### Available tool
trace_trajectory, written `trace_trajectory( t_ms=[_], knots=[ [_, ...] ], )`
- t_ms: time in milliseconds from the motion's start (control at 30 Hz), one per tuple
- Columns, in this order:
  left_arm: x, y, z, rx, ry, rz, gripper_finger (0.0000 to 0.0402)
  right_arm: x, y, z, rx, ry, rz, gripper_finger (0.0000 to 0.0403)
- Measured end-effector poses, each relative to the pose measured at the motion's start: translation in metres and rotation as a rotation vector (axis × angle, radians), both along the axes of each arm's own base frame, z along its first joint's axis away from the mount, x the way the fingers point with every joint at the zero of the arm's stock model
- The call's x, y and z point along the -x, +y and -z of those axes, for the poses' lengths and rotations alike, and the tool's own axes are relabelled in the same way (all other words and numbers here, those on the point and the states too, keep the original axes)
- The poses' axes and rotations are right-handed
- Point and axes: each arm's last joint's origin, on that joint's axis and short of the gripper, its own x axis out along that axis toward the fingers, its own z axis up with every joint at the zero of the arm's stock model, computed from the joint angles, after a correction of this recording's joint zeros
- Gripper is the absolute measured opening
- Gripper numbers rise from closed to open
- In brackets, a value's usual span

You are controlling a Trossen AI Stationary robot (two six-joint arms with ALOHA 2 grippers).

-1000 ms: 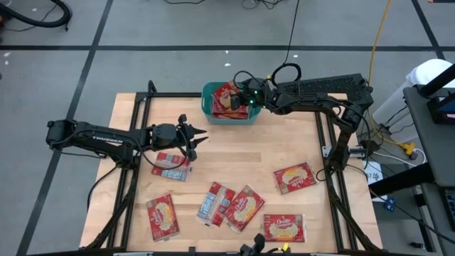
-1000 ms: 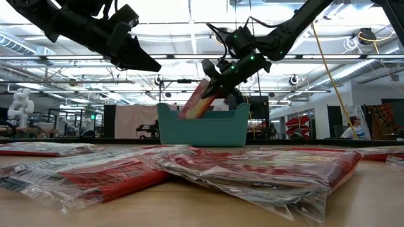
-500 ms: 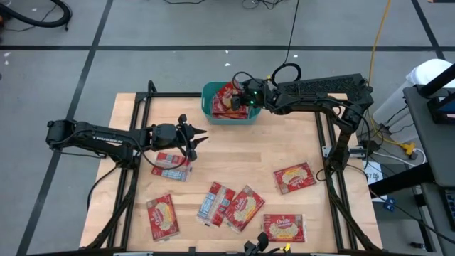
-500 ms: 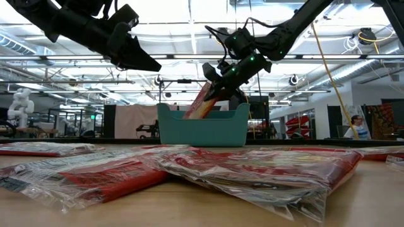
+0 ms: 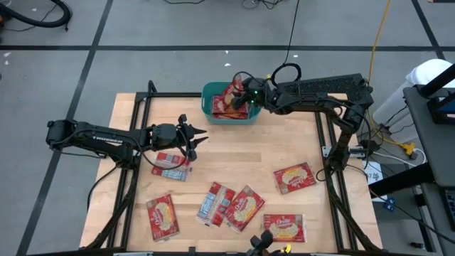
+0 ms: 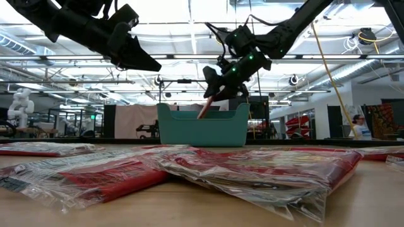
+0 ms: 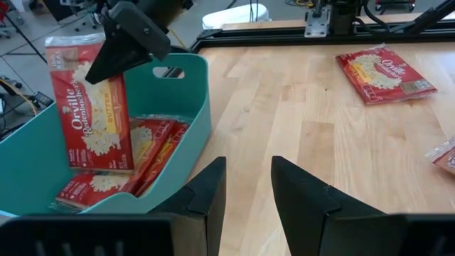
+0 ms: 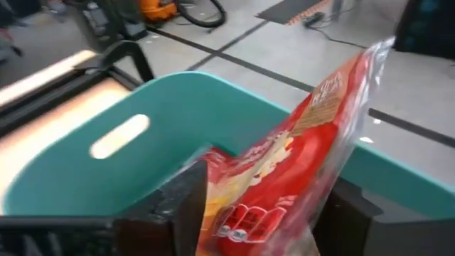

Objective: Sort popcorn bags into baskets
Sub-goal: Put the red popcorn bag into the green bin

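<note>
My right gripper [image 5: 242, 98] hangs over the teal basket [image 5: 207, 107] at the table's far edge, its fingers [image 7: 131, 44] letting go of the top of an Orville Redenbacher's butter popcorn bag [image 7: 91, 114]; the bag stands upright inside the basket, its lower edge among the red packets [image 7: 131, 160] already lying on the basket floor; in the right wrist view the bag's crinkled plastic [image 8: 284, 178] fills the space between my fingers, with the basket's handle slot [image 8: 119, 135] beyond. My left gripper [image 5: 195, 135] hovers above the wood table [image 5: 284, 142] left of centre, fingers [image 7: 302, 195] parted and holding nothing; a striped-back packet [image 5: 170, 162] lies just below it on the table. Loose bags on the near half: one at front left [image 5: 161, 215]; an overlapping pair [image 5: 231, 205] at centre; one at right [image 5: 294, 177]; one at the front edge [image 5: 283, 228].
</note>
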Motion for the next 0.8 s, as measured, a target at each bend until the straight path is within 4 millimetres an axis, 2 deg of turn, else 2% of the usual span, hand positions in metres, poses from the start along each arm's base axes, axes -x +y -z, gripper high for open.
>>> trace_trajectory(
  t_ms=[167,300,633,800],
  knots=[
    [0.000,0.000,0.000,-0.001,0.004,0.001,0.0118,0.002,0.000,-0.001,0.044,0.052,0.011,0.0242],
    [0.000,0.000,0.000,-0.001,0.005,0.000,0.0118,0.000,0.004,-0.001,0.030,0.049,-0.043,0.0255],
    [0.000,0.000,0.001,0.000,0.007,0.001,0.0118,-0.004,0.013,0.001,0.029,0.078,-0.076,0.0258],
    [0.000,0.000,0.001,0.001,0.006,0.000,0.0118,-0.001,0.012,0.004,0.080,0.169,-0.029,0.0258]
  ],
)
